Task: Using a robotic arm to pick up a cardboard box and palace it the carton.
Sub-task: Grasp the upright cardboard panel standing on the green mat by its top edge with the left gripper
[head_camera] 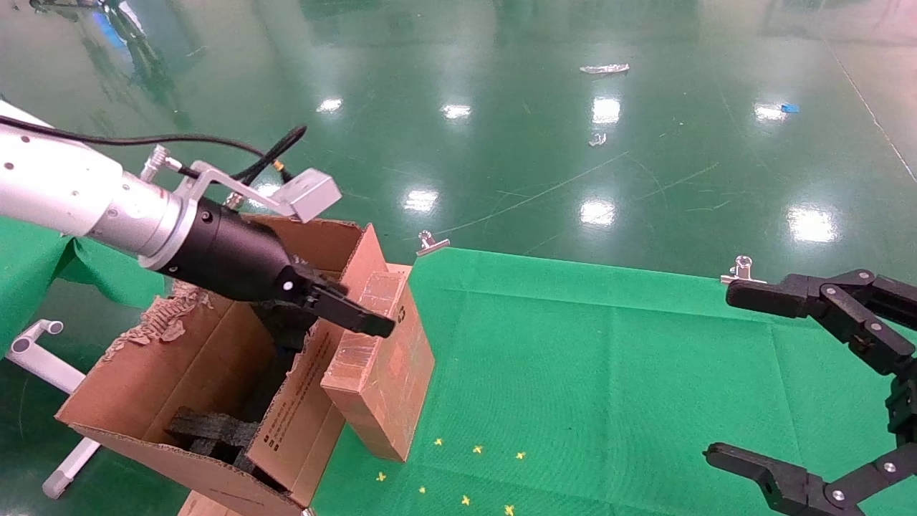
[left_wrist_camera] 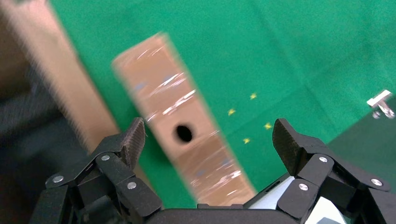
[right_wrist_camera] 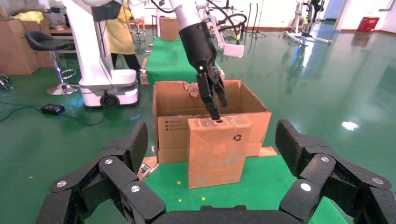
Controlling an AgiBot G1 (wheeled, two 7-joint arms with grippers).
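Observation:
The small taped cardboard box stands on edge on the green table cloth, a small gap away from the carton's printed side. Its recycling symbol faces the right wrist view. The large carton sits at the table's left end with black foam inside. My left gripper on the white-sleeved arm hovers open just above the box's top edge. In the left wrist view the box's taped edge with the round hole lies between the spread fingers, untouched. My right gripper is open and idle at the right.
Metal clips hold the cloth at the table's far edge. Yellow star marks dot the cloth near the box. A white tube frame stands left of the carton. Another robot base stands beyond the carton.

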